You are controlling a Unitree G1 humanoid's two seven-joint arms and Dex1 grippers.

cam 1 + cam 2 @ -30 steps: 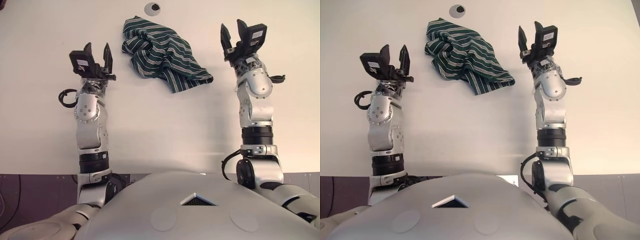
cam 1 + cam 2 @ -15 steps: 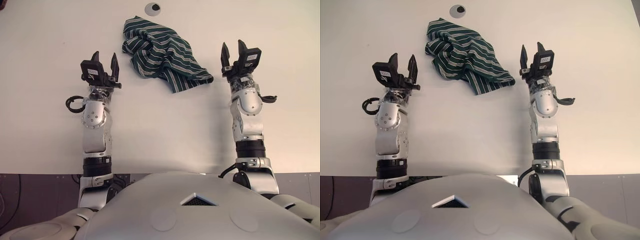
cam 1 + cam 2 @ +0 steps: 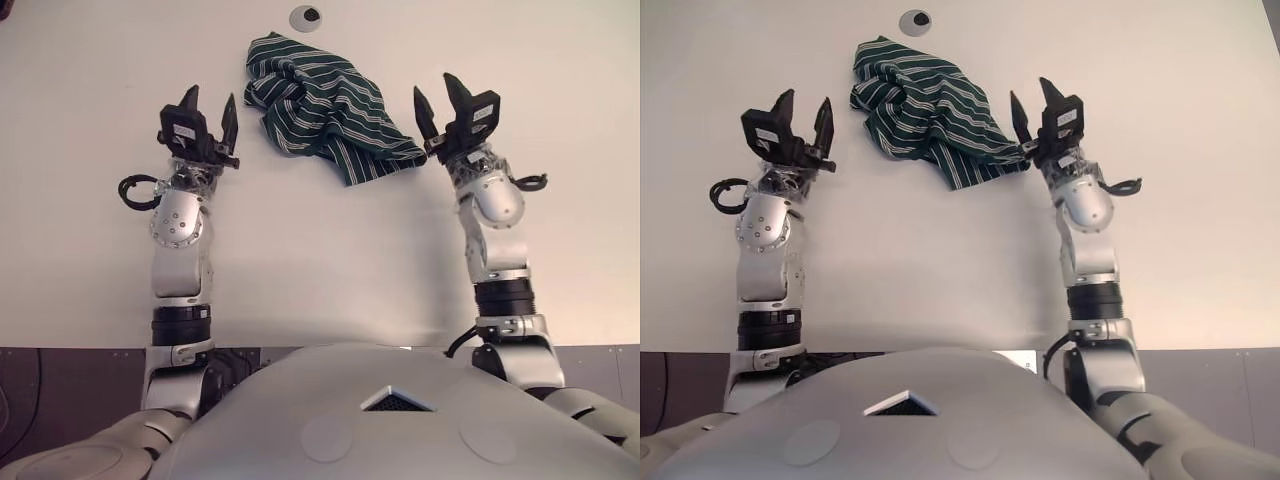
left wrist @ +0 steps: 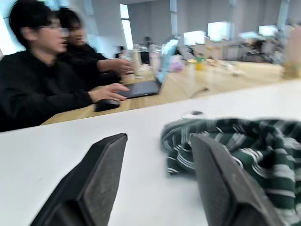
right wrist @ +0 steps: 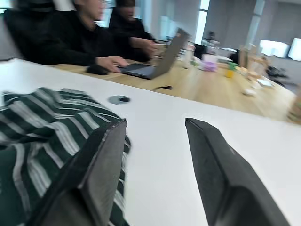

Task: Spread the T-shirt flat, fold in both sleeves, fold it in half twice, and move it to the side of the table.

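**Crumpled T-shirt on bench, flanked by two open end effectors**

T-shirt (image 3: 325,120): dark green with thin white stripes. It lies bunched and unspread on the far middle part of the bench (image 3: 320,260). Its folds are heaped toward the far left, and one flatter corner trails out toward the near right. No sleeve can be told apart from the rest.

Left end effector (image 3: 210,97): both fingers are spread wide with nothing between them. It is held over the bench on the T-shirt's left side, roughly level with the middle of the heap. A strip of bare bench separates it from the cloth. In the left wrist view the fingers (image 4: 96,181) frame bare bench, and the striped cloth (image 4: 235,141) lies beyond them, off to one side.

Right end effector (image 3: 433,86): the fingers are likewise parted and hold nothing. It stands just beside the T-shirt's near right corner, much closer to the cloth than the left one. Whether it touches the cloth cannot be told. In the right wrist view one finger (image 5: 101,172) stands against the striped cloth (image 5: 37,132), and the gap between the fingers shows bare bench.

Disc (image 3: 305,16): small, round and pale with a dark centre. It is set in the bench just beyond the T-shirt's far edge.
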